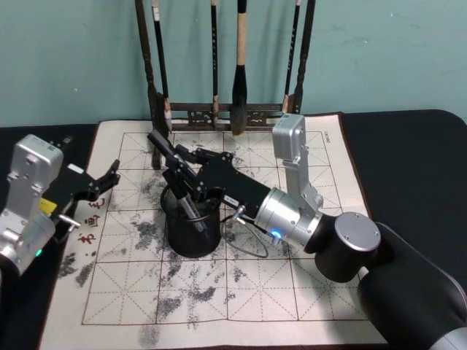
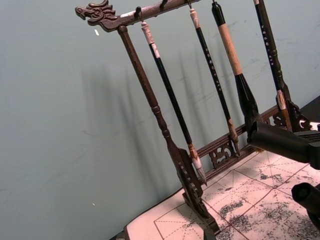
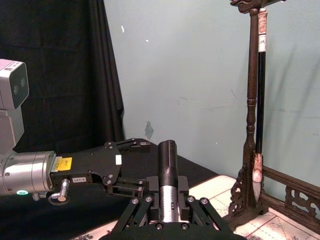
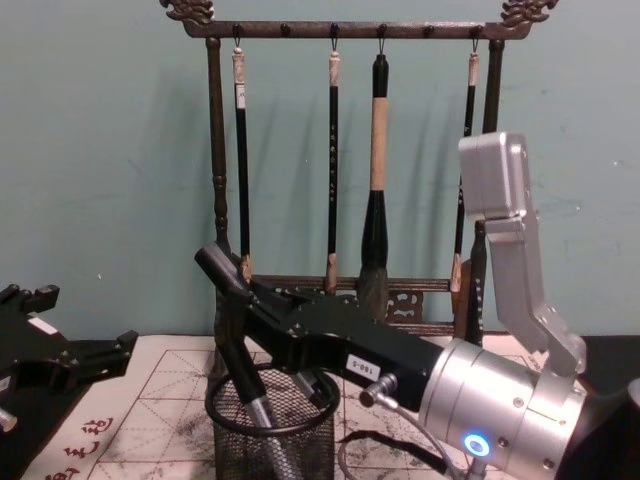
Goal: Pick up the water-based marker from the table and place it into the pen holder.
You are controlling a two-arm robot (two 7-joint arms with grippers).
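Marker tilts tip-down inside the pen holder, right gripper fingers clamped on its barrel above the rim for release; left gripper idles open, empty.

A black table carries an ink-stained grid mat, apparently felt.

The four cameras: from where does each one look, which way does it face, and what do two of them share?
Head: high, facing down at the felt mat; both arms show.
Chest: low, facing across the table; right gripper holds the marker in the pen holder.
Left wrist: faces the brush rack and wall.
Right wrist: faces along its marker; left gripper beyond.
Shared: every view shows the rack.
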